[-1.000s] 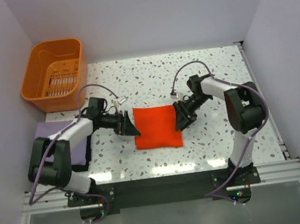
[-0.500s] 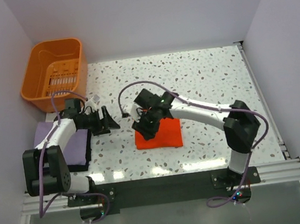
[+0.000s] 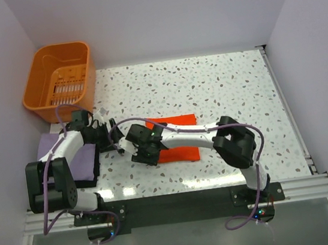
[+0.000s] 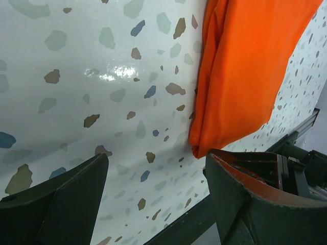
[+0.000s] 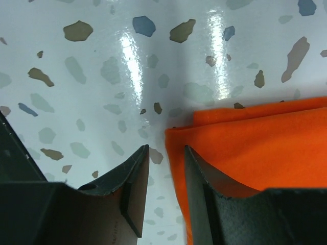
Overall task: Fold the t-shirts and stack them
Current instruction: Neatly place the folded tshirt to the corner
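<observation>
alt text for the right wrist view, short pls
The right gripper, dark jaws narrowly apart, sits at the corner of a folded orange-red t-shirt, one jaw in front of the cloth. The shirt lies on a glossy speckled table.

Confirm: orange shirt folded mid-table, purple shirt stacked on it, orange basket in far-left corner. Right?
No. The purple shirt is not stacked on the orange shirt; it lies apart at the left edge of the table, per the top external view. The rest holds: orange shirt folded mid-table, basket in the far-left corner.
</observation>
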### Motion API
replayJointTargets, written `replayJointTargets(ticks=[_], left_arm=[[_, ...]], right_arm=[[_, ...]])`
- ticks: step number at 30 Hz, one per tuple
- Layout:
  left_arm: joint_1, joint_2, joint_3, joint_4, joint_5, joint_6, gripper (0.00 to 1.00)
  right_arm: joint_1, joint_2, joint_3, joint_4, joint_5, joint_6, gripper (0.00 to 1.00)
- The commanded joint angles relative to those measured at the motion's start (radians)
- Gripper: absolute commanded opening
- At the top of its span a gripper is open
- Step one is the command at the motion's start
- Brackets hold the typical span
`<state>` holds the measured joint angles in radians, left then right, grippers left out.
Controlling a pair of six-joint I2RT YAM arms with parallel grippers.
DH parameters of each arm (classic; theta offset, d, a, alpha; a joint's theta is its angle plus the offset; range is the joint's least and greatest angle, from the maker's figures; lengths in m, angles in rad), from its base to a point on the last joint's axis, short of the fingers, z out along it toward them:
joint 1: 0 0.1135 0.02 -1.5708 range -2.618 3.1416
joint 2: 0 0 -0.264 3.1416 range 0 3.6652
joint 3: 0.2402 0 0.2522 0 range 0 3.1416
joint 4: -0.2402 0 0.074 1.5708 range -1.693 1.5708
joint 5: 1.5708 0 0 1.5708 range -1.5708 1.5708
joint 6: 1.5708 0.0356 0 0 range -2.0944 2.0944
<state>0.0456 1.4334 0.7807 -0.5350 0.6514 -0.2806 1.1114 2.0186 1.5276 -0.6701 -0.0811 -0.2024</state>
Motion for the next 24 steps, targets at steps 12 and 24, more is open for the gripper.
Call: replayJointTargets(ticks=[12, 24], left_arm=[[0.002, 0.045, -0.047, 0.072, 0.062, -0.057, 0.84], [-0.118, 0.117, -0.106, 0.391, 0.205, -0.316, 0.88]], right_arm=[[-0.01, -0.009, -0.139, 0.176, 0.052, -0.041, 0.0], [-0.036, -0.222, -0.193, 0.253, -0.045, -0.084, 0.0]])
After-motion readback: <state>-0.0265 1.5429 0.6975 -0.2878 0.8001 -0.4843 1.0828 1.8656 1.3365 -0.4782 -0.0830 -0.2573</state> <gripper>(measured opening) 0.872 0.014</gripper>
